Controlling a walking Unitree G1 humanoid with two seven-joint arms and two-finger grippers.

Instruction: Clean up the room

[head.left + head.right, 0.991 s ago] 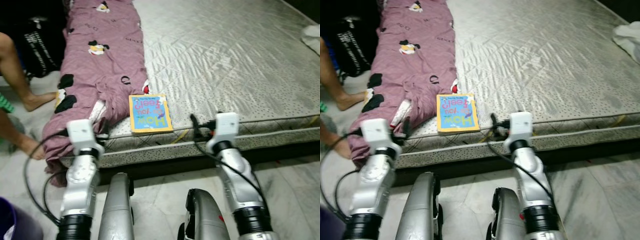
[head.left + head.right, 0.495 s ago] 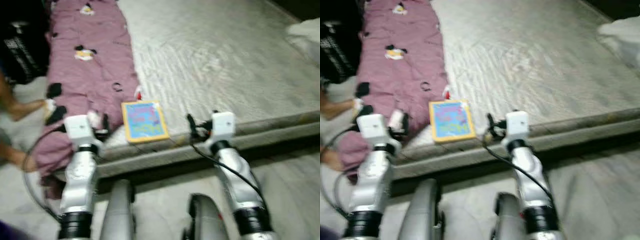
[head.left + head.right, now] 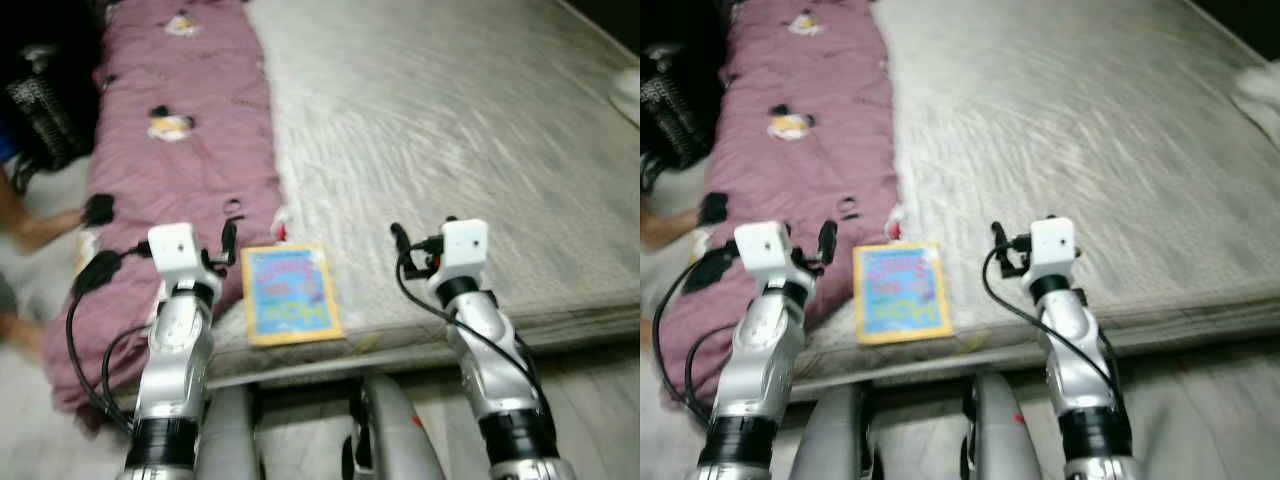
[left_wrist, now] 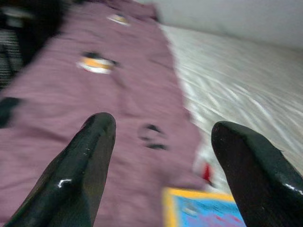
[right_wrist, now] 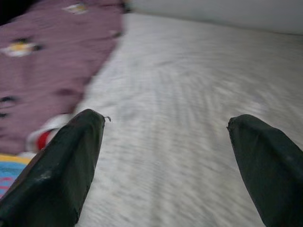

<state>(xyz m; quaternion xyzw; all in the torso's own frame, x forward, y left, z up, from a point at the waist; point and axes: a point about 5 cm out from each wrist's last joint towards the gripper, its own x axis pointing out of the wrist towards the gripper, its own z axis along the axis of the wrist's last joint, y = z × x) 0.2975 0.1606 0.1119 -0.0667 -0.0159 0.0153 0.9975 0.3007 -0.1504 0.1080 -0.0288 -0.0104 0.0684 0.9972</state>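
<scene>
The book (image 3: 290, 293) with a yellow border lies flat near the front edge of the mattress (image 3: 480, 130), between the two arms; the left end effector (image 4: 161, 156) hovers just beside it with fingers spread apart, over the purple blanket (image 3: 170, 150); the right end effector (image 5: 165, 156) is also open, above bare mattress. Compared with a second ago, the camera has come closer and the book appears nearer; much free mattress lies beyond it.
</scene>
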